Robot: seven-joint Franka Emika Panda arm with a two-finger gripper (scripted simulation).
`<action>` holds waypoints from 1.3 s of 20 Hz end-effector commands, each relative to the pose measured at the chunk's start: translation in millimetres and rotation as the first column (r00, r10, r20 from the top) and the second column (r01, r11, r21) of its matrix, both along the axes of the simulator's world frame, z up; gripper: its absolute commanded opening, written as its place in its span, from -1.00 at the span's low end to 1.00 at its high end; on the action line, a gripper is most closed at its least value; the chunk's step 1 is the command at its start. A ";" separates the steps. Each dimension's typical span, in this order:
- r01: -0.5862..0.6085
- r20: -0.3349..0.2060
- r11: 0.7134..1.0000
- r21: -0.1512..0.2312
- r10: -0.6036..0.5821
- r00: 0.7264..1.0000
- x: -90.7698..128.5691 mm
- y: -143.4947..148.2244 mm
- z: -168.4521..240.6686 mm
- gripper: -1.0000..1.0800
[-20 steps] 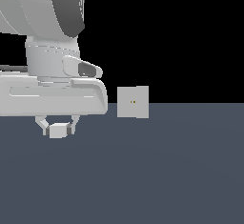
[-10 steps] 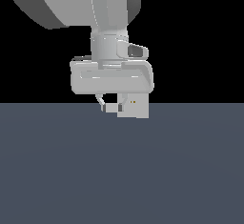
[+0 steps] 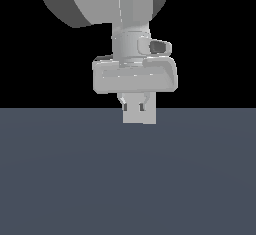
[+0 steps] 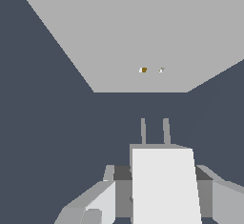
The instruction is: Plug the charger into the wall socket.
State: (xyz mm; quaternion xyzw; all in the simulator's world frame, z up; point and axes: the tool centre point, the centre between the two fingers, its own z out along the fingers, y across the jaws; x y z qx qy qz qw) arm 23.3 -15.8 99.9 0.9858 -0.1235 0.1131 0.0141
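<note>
Gripper (image 3: 133, 105) sits at centre of exterior view, fingers clamped on the charger (image 4: 165, 185), w/ the white block filling the lower middle of wrist frame & its two prongs (image 4: 154, 131) pointing at the wall socket (image 4: 133, 37). Socket plate fills upper part of wrist frame, two holes (image 4: 151, 69) near prongs but apart. In exterior view the plate (image 3: 148, 115) sits directly behind the gripper on the dark floor (image 3: 128, 179).

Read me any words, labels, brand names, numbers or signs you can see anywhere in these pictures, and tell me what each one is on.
None: no readable text in either view.
The charger, held in the gripper, is plain white with two bare prongs.
The wall socket is plain grey; its only marks are two tiny holes, not writing.
The arm's housing carries no label or logo.
</note>
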 end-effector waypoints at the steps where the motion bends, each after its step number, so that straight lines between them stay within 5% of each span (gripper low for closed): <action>1: 0.001 0.000 1.000 0.000 -0.001 1.000 0.0 0.1 0.1 -1.00; 26: 0.001 0.000 1.000 0.000 -0.001 1.000 48.2 -12.3 0.0 -1.00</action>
